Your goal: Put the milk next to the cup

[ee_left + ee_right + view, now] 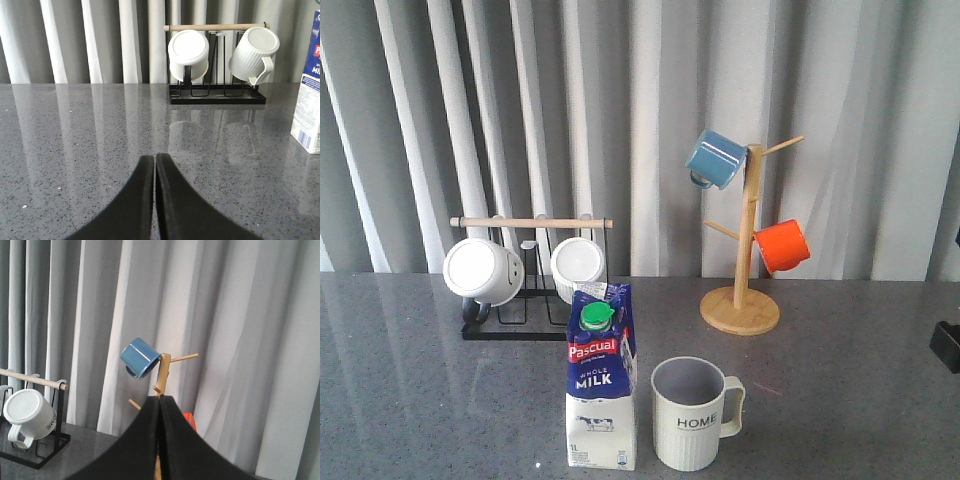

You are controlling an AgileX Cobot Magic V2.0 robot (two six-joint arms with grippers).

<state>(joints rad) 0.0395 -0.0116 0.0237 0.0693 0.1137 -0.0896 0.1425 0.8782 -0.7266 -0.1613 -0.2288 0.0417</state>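
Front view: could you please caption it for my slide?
Milk carton stands upright beside the HOME cup on the grey table.

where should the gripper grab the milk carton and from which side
Grip the milk across its flat side walls, mid-body below the sloped top and green cap. Probably come from its left: the cup stands close on its right.

Milk (601,385): upright on table (850,400), near front edge. Cup (692,413): just right of milk, handle to the right. Mug rack (532,275): behind milk, to the left, holding two mugs. Mug tree (744,250): behind cup, to the right, carrying two mugs.
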